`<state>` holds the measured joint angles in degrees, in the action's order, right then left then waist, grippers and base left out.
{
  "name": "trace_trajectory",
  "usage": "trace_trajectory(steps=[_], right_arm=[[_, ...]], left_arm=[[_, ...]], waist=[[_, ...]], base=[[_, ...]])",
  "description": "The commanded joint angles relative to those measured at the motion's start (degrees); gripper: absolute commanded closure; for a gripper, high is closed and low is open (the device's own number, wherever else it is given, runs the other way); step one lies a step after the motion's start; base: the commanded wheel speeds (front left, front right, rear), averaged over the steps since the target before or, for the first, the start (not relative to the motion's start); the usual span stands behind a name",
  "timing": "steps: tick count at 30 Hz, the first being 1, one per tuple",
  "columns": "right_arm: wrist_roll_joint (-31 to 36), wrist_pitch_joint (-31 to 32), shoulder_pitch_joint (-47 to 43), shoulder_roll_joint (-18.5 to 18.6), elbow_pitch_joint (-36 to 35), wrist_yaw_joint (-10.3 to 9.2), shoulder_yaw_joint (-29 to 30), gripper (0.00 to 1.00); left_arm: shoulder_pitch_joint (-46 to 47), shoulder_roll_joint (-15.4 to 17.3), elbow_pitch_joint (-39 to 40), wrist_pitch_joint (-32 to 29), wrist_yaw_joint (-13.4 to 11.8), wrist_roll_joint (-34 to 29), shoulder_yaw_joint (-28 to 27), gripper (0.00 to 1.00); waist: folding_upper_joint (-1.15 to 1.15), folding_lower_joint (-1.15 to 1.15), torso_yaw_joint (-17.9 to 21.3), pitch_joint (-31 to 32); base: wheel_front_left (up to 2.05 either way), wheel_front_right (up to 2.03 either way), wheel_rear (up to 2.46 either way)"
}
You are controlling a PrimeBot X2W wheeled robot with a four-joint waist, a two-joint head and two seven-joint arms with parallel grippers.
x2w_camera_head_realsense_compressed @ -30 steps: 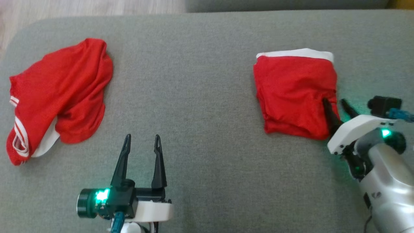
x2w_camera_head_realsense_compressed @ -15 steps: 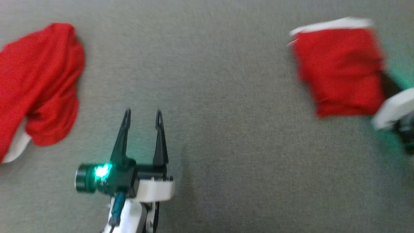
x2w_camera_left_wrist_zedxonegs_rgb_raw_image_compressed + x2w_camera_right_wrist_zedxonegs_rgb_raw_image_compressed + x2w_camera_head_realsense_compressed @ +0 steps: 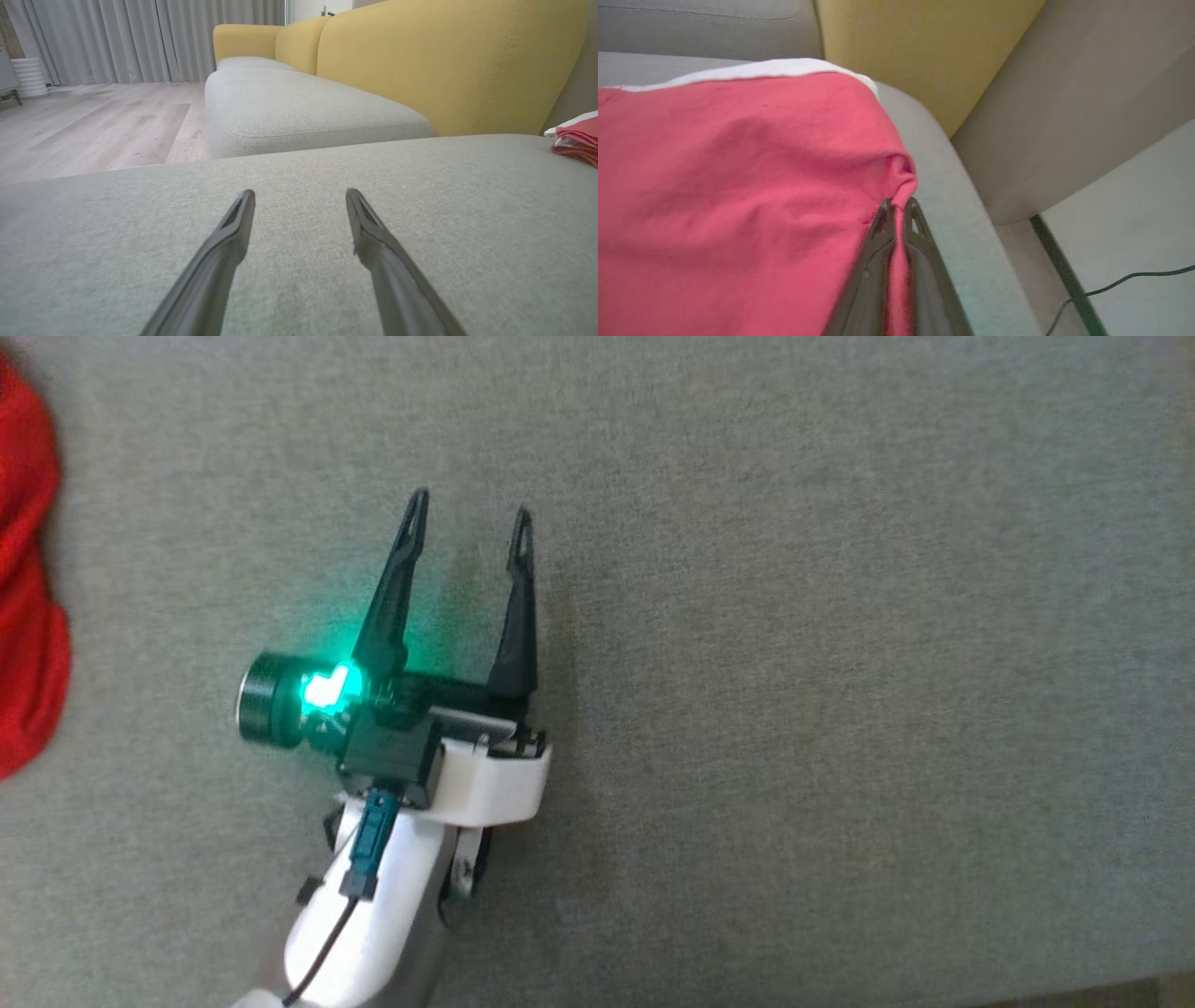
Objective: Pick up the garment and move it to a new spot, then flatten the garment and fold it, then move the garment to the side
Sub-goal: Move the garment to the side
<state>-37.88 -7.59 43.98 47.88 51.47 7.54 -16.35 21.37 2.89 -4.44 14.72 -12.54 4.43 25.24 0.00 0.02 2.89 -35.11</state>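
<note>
The left gripper hovers low over the grey cushion, its jaws spread wide with nothing between them. Its pale forearm rises from the bottom edge of the head view and leans slightly rightward, the dark fingers pointing up that view. In the left wrist view they run almost level with the fabric. The right gripper has its jaws pressed together on a bunched fold of the red garment. The garment lies on the cushion close to its rounded edge, a white band along its far side, below the yellow backrest. A second red cloth lies at the head view's left edge.
</note>
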Motion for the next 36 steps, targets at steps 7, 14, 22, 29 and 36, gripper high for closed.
trace_trajectory(steps=[7,14,22,29,36], right_arm=[[7.63,-5.13,2.04,3.94,5.37,-0.05,3.15,0.00],[12.79,-7.27,0.79,-9.18,4.78,-0.05,5.11,0.00],[9.71,-7.39,-11.33,-23.14,-5.60,-0.05,4.56,0.00],[12.72,-7.40,-21.75,-29.73,-14.90,-0.05,3.34,0.00],[16.66,-7.41,-32.81,-35.78,-26.54,-0.05,3.86,0.00]], left_arm=[[2.13,-0.02,1.47,0.28,-0.30,0.70,-0.15,0.00],[-0.86,-0.02,0.37,0.28,-0.91,1.80,-0.82,0.00],[-7.93,-0.02,-1.00,0.28,-2.07,4.20,-5.19,0.00],[-14.21,-0.02,-2.77,0.28,-1.36,5.26,-8.68,0.00],[-19.29,0.18,-3.49,0.28,0.48,2.32,-11.51,0.00]], waist=[[0.00,-0.02,-0.99,-1.42],[0.00,-0.02,-2.08,6.53],[0.00,-0.02,-4.14,18.76],[0.00,-0.02,-5.38,28.12],[0.00,-0.02,-5.89,34.93]], base=[[0.00,0.00,0.00],[0.00,0.00,0.00],[0.00,0.00,0.00],[0.00,0.00,0.00],[0.00,0.00,0.00]])
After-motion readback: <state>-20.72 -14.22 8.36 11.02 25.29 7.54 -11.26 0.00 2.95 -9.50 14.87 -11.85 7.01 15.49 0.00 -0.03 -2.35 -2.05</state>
